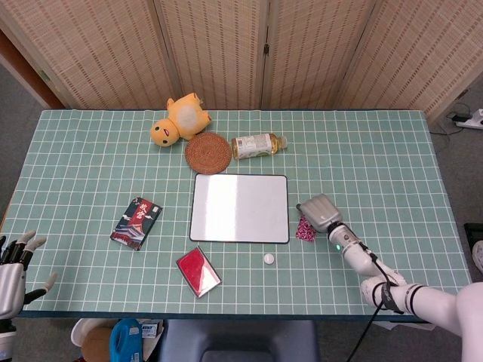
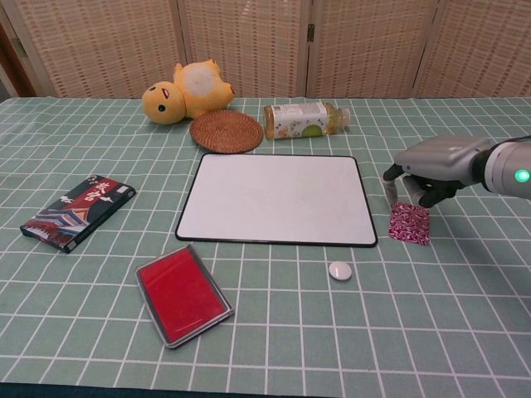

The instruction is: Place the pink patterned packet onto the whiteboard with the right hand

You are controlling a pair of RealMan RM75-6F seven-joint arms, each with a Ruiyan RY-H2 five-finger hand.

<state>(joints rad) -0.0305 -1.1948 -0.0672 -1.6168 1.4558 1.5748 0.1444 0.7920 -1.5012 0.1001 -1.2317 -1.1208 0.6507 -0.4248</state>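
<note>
The pink patterned packet (image 1: 306, 229) (image 2: 410, 223) lies flat on the green cloth just right of the whiteboard (image 1: 240, 208) (image 2: 278, 198). My right hand (image 1: 321, 212) (image 2: 436, 162) hovers palm down over the packet's far edge, fingers curled downward and apart, holding nothing; whether a fingertip touches the packet is unclear. My left hand (image 1: 13, 269) hovers open over the table's near left corner, seen only in the head view.
A small white round magnet (image 2: 340, 270) lies below the whiteboard's right corner. A red tin (image 2: 182, 293) and a dark patterned box (image 2: 78, 211) sit to the left. A woven coaster (image 2: 226, 130), a bottle (image 2: 305, 119) and a yellow plush (image 2: 185, 91) lie behind the whiteboard.
</note>
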